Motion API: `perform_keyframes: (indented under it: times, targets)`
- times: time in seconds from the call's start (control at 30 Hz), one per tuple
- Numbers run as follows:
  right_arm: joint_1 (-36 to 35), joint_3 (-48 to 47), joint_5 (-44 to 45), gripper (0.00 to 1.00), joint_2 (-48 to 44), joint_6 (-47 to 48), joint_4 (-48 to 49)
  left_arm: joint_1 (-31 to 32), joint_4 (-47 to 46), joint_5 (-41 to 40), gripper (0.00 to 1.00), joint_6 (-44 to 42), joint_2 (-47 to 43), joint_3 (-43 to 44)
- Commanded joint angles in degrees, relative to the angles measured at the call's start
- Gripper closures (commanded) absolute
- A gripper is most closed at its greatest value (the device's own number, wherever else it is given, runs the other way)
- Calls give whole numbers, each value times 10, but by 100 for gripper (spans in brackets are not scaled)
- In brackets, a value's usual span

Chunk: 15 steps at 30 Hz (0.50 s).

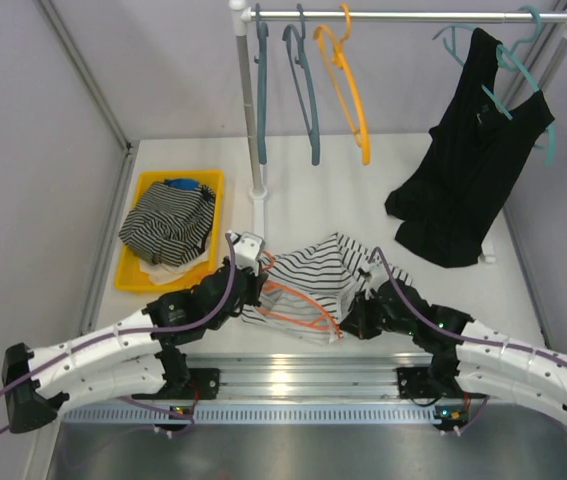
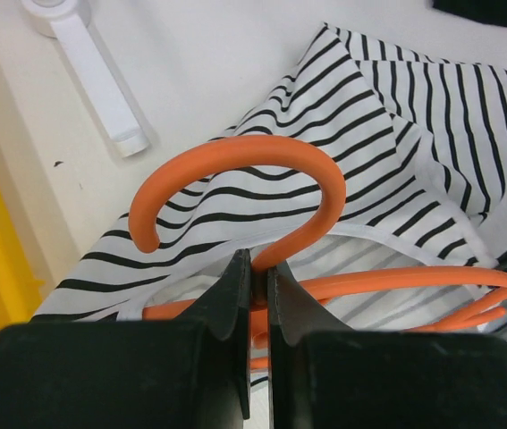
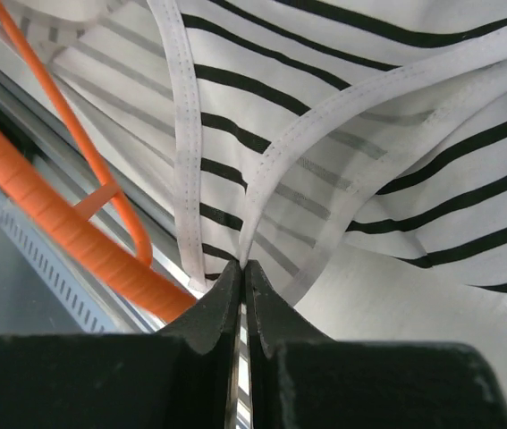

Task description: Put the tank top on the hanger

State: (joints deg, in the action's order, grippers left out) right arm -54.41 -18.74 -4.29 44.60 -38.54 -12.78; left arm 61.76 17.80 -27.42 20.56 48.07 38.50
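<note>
- My left pincer (image 2: 255, 265) sits nearest, jaws pressed together on the neck of the hanger (image 2: 235, 154), just under its hook.
- My right pincer (image 3: 242, 270) is clamped tight on a white-edged strap (image 3: 181, 134) of the tank top (image 3: 414, 179).
- The tank top lies rumpled on the table (image 1: 293, 170) at its near edge, between my two arms, and the hanger's hook rests over the striped cloth.

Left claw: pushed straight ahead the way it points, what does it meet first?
The left claw, shut on the hanger below its hook, would likely carry it into the striped tank top just ahead; depth is unclear.
</note>
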Motion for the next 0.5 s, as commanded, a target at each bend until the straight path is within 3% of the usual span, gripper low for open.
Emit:
perform_keyframes:
  times: [0.0, 0.13, 0.47]
  targets:
    - [18, -35, 10, 100, -39, -15, -51, 3, -47, -61, 100, 9, -23, -15]
    - [41, -54, 9, 100, -73, -12, -100, 3, -55, -93, 100, 15, -36, -29]
    - [57, -72, 0, 100, -74, -7, -115, 3, -72, -115, 100, 8, -44, -28]
